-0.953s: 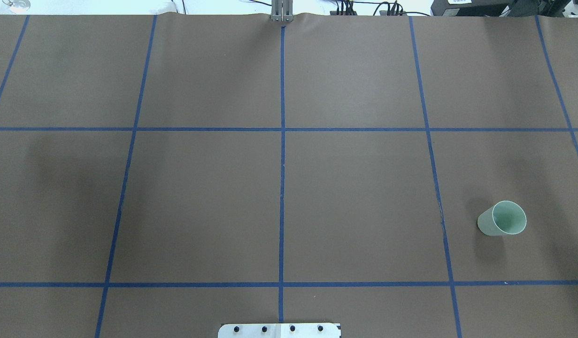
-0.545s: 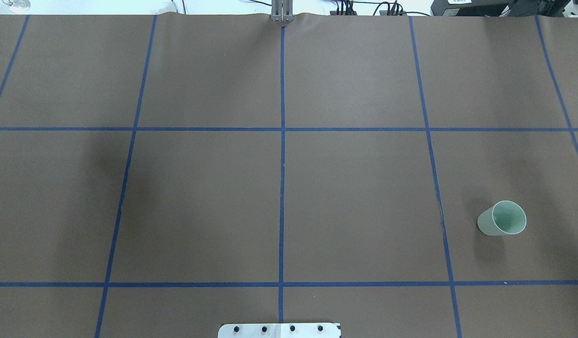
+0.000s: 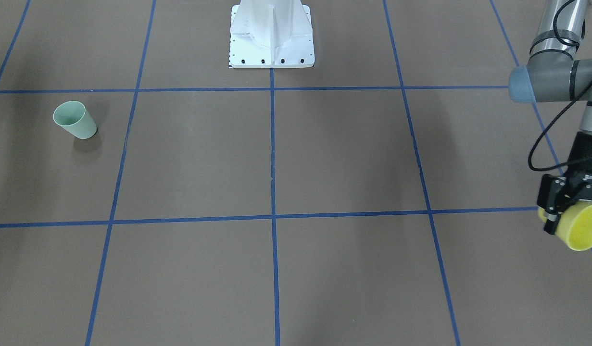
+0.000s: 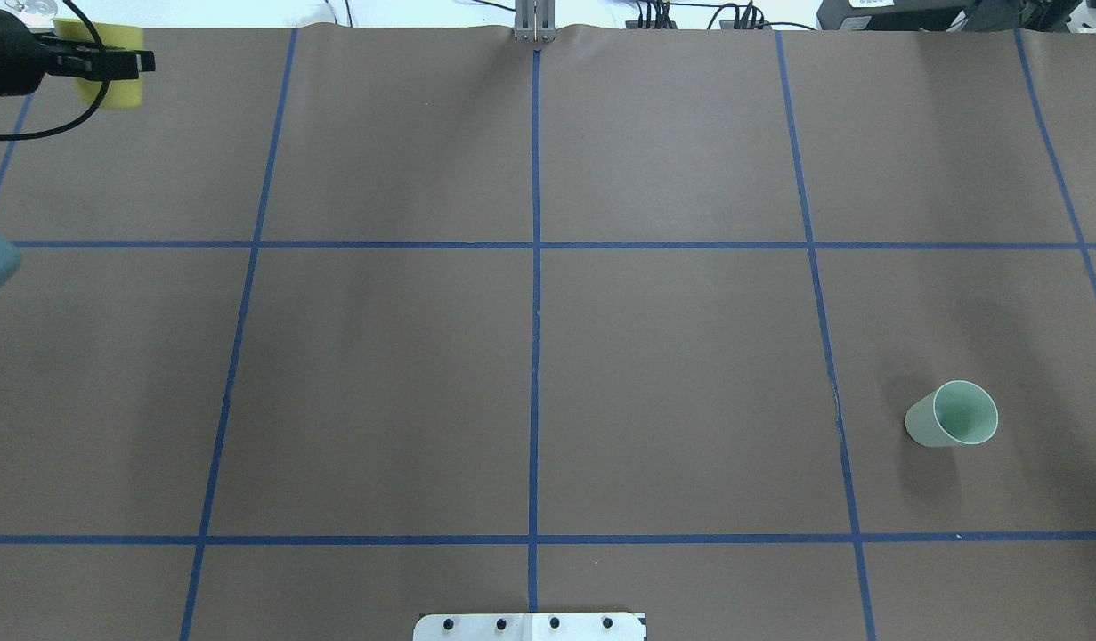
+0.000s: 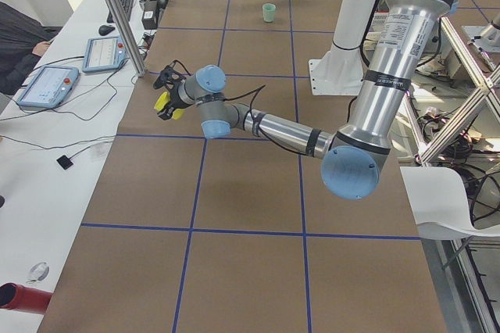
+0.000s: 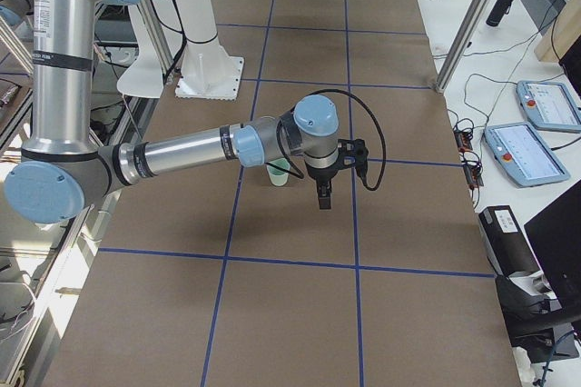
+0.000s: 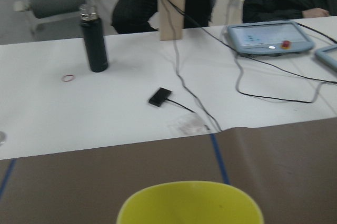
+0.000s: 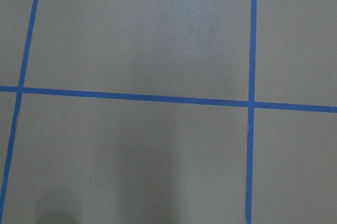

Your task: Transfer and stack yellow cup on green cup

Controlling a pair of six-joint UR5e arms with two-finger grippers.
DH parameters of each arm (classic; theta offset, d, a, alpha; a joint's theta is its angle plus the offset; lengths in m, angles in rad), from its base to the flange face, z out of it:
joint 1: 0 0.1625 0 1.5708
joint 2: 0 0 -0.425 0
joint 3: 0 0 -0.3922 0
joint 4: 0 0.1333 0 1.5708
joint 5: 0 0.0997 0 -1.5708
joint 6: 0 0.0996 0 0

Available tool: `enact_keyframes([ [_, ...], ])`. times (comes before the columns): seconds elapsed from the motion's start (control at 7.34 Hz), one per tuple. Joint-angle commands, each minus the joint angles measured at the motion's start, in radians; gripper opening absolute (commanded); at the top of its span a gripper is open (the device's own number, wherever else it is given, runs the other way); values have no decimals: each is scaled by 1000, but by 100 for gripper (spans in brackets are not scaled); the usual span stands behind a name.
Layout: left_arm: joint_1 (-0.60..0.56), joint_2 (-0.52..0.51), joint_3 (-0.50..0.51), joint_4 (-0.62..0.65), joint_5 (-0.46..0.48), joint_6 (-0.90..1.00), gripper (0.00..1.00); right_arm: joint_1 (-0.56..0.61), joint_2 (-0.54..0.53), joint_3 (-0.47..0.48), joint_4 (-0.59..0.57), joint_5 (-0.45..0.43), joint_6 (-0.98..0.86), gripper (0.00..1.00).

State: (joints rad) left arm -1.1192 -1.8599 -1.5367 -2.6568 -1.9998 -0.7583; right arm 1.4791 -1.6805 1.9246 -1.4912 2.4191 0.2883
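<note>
Presently, pickup done: left fingers (image 4: pixel 120 62) clench the yellow cup (image 4: pixel 102 89) at the far left corner of the worktop (image 4: pixel 672 374). Green cup (image 4: pixel 953 415) stands near the right edge, well apart. Transfer and stacking remain. Right fingers (image 6: pixel 320 196): empty; whether open or closed cannot be told.

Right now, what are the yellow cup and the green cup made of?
The yellow cup looks like smooth matte plastic: even bright colour, thin rim. The green cup seems the same plastic, pale, thin-walled; I can't be certain.
</note>
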Motion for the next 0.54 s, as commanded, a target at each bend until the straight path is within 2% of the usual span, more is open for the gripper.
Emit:
enact_keyframes([
  [0.0, 103, -18, -3, -145, -97, 4, 0, -72, 60, -24, 94, 34, 200, 100],
  [0.27, 136, -53, -11, -250, -129, 2, 0, -168, 303, -139, 120, 32, 351, 100],
  [0.41, 150, -71, -17, -302, -166, 2, 0, -253, 402, -182, 123, 29, 353, 100],
])
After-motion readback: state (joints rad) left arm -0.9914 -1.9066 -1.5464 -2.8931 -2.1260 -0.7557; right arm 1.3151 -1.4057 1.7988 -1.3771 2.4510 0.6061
